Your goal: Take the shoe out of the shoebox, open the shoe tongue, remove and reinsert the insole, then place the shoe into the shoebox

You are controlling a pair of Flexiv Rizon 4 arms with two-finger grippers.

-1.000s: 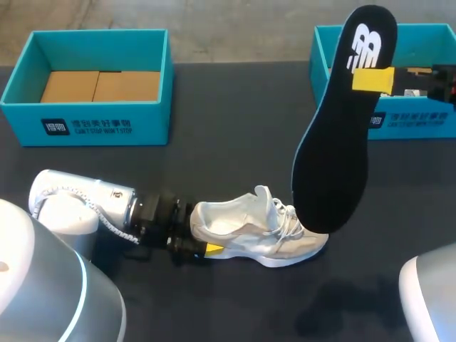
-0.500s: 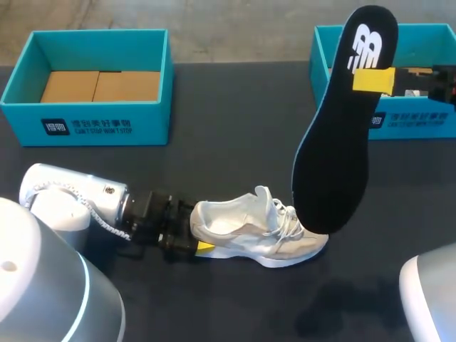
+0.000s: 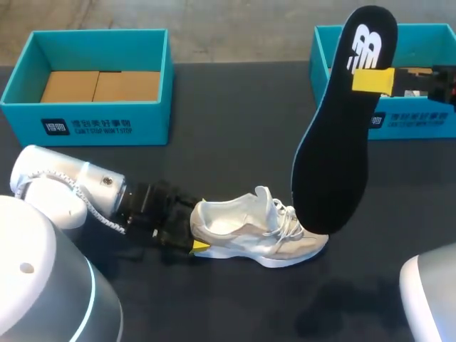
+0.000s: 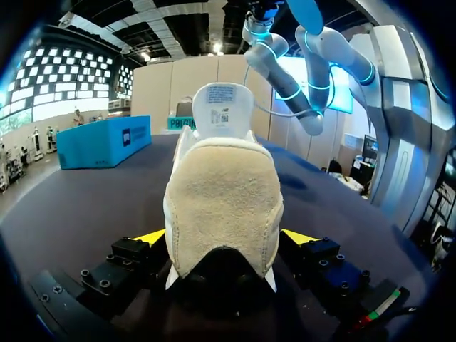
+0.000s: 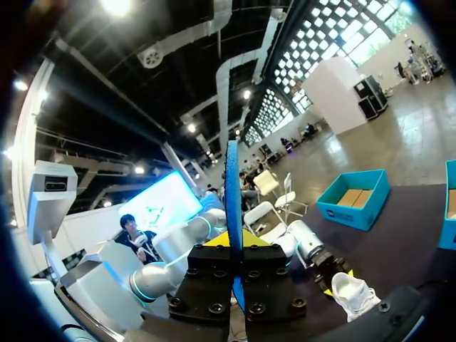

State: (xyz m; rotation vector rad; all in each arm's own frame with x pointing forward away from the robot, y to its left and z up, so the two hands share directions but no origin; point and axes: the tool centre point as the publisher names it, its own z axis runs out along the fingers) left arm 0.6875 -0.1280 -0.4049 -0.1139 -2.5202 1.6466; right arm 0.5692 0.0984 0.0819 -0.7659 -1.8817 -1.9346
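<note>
The left arm (image 3: 71, 192) has swung its wrist outward over the past second. The yellow tip of the left gripper (image 3: 196, 241) has slipped rearward along the white sneaker (image 3: 249, 235), which has not budged on the dark table (image 3: 235, 114). The wrist view shows that claw open around the sneaker's heel, a tip to each side. Above the toe, the right gripper (image 3: 373, 80) holds where it was, pinched on the black insole (image 3: 335, 142), which hangs forefoot-down high above the shoe. With the insole out and the shoe let go, reinsertion looks to be the step at hand. The left arm's shift seems a drawing back from the heel. The teal shoebox (image 3: 420, 122) waits behind the insole, and a second teal box (image 3: 85, 127) stands well apart at far left.
</note>
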